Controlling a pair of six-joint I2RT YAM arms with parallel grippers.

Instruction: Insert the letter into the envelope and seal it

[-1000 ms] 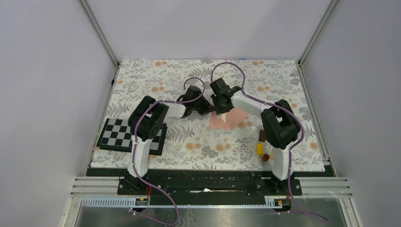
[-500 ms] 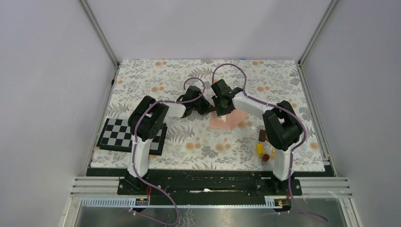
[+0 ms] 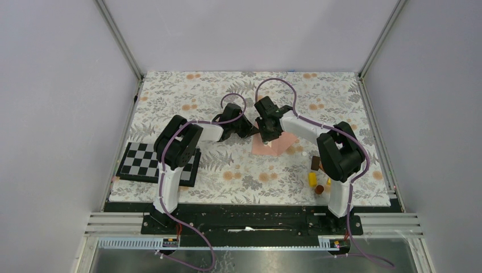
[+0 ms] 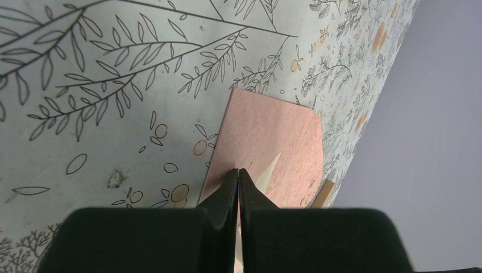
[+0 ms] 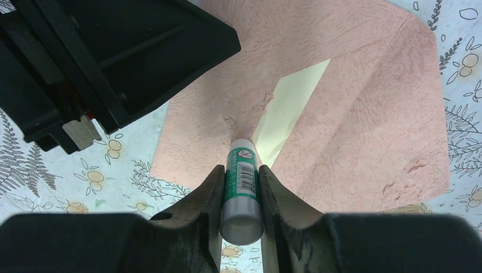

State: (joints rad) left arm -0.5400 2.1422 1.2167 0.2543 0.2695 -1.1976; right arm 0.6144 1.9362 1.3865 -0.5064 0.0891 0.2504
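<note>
**Jaws of right gripper [image 5: 241, 170] clamp glue stick [image 5: 242, 193], tip on the envelope [image 5: 364, 114]**

Left gripper [image 4: 238, 175] has its jaws pressed together, tips seemingly pinning the envelope's edge to the floral cloth [image 4: 85, 114], mid-table. A cream letter [image 5: 293, 102] shows in its mouth. Thin, light and limp, the paper should skid or crease easily; hold an edge down, lift the flap by its tip

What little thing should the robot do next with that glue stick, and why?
Probably rub the glue stick along the envelope beside the opening. The right claw grips the stick with its tip at the pink paper. The cream letter peeks out, so the envelope isn't sealed yet. The shut left claw seems to pin the envelope steady.
</note>
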